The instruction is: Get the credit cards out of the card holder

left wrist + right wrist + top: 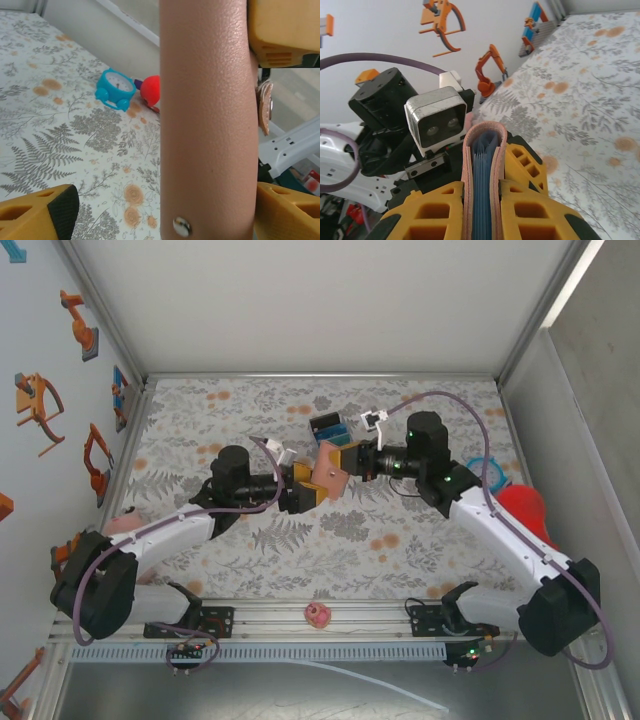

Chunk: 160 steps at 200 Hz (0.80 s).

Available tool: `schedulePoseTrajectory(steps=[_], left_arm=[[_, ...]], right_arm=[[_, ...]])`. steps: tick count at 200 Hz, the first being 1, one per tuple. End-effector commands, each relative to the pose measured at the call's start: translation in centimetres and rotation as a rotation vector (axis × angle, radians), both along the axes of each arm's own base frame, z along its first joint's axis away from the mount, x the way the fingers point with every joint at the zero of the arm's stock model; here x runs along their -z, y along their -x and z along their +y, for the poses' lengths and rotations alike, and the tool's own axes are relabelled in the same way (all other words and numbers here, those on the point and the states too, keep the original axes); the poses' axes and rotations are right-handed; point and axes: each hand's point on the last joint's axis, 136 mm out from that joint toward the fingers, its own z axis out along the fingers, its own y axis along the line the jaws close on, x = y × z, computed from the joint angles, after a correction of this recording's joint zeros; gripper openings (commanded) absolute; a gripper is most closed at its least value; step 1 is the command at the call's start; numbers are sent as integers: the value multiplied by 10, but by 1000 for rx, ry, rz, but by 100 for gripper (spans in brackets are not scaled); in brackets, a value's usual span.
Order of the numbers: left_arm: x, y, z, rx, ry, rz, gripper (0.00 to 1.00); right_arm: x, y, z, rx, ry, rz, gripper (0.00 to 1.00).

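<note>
- Top external: the right gripper (352, 461) is clamped on the card holder (328, 478), which hangs above the table between the two arms. The left gripper (303, 490) meets the holder from the opposite side. A small black box (328, 427) lies just beyond the right gripper.
- Left wrist: the left gripper (167, 205) is wide open but closing. The holder (205, 120) is upright between its fingers, close against one and well clear of the other (40, 215). A blue toy clock (116, 88) lies far ahead.
- Right wrist: the right gripper (482, 185) pinches the folded holder (467, 170) from both sides. Blue sheets (482, 170) fill the fold; whether they are cards or lining I cannot tell.
</note>
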Motion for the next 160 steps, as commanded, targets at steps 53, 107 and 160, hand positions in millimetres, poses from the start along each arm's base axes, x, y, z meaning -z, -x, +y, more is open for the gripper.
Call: schedulePoseTrajectory(steps=[53, 107, 160], left_arm=[[-18, 9, -6, 71, 60, -37, 78], [-20, 16, -6, 111, 79, -51, 78], [-31, 19, -5, 125, 101, -71, 77]], right_arm=[[-22, 5, 14, -114, -116, -10, 0], [-24, 7, 14, -124, -132, -9, 0], [-13, 8, 16, -143, -113, 20, 0]])
